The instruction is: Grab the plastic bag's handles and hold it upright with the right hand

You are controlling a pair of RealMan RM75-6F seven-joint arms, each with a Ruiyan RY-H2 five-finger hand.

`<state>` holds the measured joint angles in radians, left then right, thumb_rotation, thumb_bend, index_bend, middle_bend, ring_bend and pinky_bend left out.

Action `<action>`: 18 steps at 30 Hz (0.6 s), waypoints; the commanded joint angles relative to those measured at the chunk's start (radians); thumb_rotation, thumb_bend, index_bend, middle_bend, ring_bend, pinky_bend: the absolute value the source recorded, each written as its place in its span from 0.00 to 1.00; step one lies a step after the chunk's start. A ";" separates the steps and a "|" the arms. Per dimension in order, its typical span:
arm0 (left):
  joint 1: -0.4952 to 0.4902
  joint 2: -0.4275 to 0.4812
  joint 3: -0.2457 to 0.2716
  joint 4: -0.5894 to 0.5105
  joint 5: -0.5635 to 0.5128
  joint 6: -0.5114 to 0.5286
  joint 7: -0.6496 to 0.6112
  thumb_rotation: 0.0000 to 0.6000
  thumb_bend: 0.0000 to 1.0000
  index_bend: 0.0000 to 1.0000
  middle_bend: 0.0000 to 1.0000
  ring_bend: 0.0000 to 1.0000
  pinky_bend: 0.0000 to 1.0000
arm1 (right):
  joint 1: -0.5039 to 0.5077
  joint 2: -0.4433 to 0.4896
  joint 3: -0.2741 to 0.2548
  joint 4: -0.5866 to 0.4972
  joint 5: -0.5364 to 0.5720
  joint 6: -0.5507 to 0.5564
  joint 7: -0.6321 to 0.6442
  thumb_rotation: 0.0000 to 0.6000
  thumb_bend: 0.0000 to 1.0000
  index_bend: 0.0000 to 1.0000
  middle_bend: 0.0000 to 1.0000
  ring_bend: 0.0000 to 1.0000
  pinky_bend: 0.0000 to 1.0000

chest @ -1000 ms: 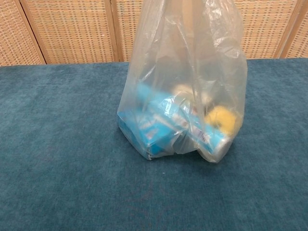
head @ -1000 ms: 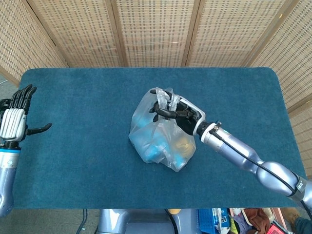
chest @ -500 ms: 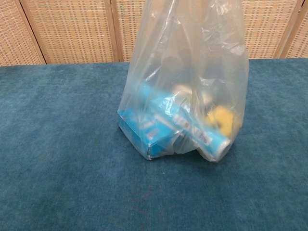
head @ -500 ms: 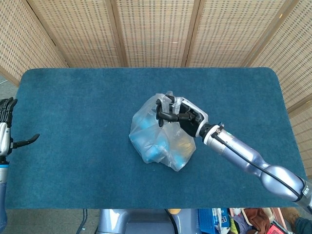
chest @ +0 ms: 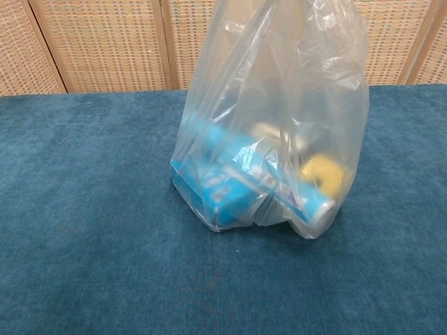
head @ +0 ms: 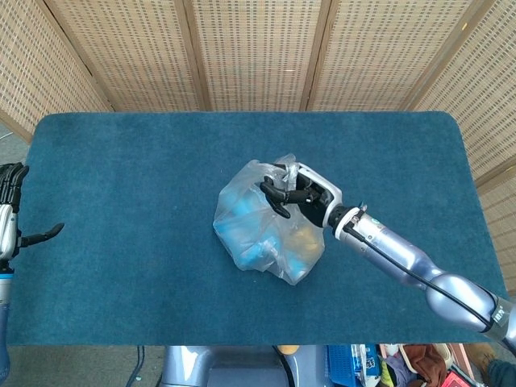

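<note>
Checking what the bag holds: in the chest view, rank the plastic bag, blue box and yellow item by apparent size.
1. plastic bag
2. blue box
3. yellow item, partly hidden behind folds

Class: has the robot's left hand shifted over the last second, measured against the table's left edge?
Yes. The left hand has drawn outward, leftward off the table edge, now partly cut by the frame.

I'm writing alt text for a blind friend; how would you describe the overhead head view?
A robot's right hand grips the gathered handles of a clear plastic bag, holding it upright on a blue carpeted table. Blue packages and something yellow show through the bag. The left hand sits open at the table's left edge, before wicker screens.
</note>
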<state>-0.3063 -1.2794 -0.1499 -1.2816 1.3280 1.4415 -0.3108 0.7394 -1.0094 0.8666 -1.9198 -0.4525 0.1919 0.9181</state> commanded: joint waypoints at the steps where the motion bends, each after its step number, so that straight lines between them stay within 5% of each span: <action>1: 0.008 0.032 0.007 -0.044 -0.010 -0.031 0.041 1.00 0.04 0.00 0.00 0.00 0.00 | 0.027 0.029 -0.022 -0.013 -0.005 0.027 -0.018 1.00 1.00 0.74 0.84 0.76 0.90; 8: 0.017 0.091 0.004 -0.135 -0.045 -0.087 0.090 1.00 0.04 0.00 0.00 0.00 0.00 | 0.082 0.101 -0.048 -0.055 0.016 0.075 -0.037 1.00 1.00 0.74 0.85 0.77 0.93; 18: 0.028 0.122 -0.008 -0.172 -0.054 -0.111 0.088 1.00 0.04 0.00 0.00 0.00 0.00 | 0.158 0.245 -0.006 -0.096 0.118 0.115 -0.007 1.00 1.00 0.74 0.86 0.77 0.95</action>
<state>-0.2793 -1.1577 -0.1573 -1.4523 1.2733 1.3307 -0.2227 0.8845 -0.7811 0.8523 -2.0082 -0.3506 0.3022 0.9035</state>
